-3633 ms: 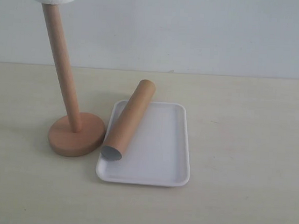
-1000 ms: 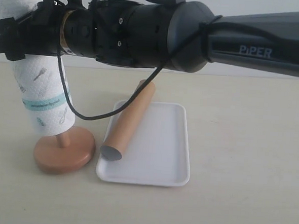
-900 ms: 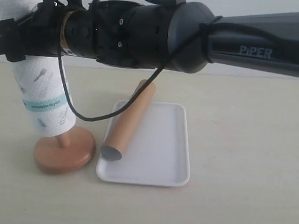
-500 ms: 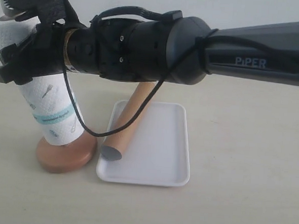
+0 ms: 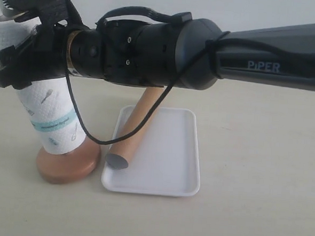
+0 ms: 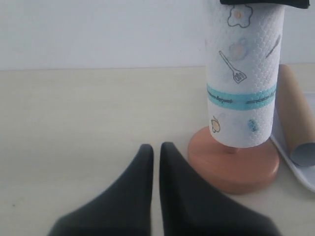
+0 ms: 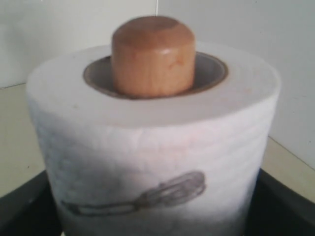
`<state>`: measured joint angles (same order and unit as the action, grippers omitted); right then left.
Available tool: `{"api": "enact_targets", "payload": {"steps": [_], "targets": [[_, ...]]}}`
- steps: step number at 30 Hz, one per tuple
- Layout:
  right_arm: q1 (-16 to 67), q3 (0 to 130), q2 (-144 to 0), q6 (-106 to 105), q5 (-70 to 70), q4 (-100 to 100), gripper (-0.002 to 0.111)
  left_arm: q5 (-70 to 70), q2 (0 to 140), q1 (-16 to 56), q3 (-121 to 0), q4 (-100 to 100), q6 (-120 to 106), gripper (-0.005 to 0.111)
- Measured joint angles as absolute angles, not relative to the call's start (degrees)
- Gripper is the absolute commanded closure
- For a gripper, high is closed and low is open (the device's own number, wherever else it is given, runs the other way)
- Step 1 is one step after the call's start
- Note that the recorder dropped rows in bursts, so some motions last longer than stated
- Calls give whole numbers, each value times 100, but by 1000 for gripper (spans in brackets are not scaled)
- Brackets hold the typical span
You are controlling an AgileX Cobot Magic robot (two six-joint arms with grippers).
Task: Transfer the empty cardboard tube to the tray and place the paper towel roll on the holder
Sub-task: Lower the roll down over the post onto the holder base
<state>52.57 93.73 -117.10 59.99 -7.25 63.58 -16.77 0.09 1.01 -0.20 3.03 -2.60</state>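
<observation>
Toward the left edge of the pale desk (image 5: pixel 262 156), the thick white paper towel roll printed with utensil drawings (image 5: pixel 50 117) sits threaded on the light brown wooden holder (image 5: pixel 69 169) — its rounded post top pokes out of the core, and a sliver of post shows above the disc base. The right claw (image 5: pixel 12 39) grips the roll's upper part, a finger on each side. The left claw (image 6: pixel 156 152) hovers over the desk, narrowed to a slit, holding nothing. The long brown cardboard tube (image 5: pixel 132 130) lies slantwise along the left rim of the shallow white rectangular tray (image 5: pixel 171 151), just beside the base. Open desk runs from the tray to the right and near edges. One roll, one holder, one tube, one tray — two claws.
</observation>
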Motion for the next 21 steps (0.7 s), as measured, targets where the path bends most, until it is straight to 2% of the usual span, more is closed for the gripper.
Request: {"api": "enact_targets", "payload": {"steps": [3,5,16,18,21], "targets": [[5257,9373,-11710,6043,-690,6252,51,-1677,9,101,-20,303,-260,103],[5257,9373,-11710,6126,-653,6178,43,-1677,9,101,-20,303,-260,103],[5257,9373,-11710,6235,-561,6103,40,-1677,9,101,-20,303,-260,103],[5257,9373,-11710,6235,-561,6103,33,-1677,9,101,-20,303,-260,103],[5257,9373,-11710,6235,-547,6103,17,-1677,9,101,-20,303,-260,103]]}}
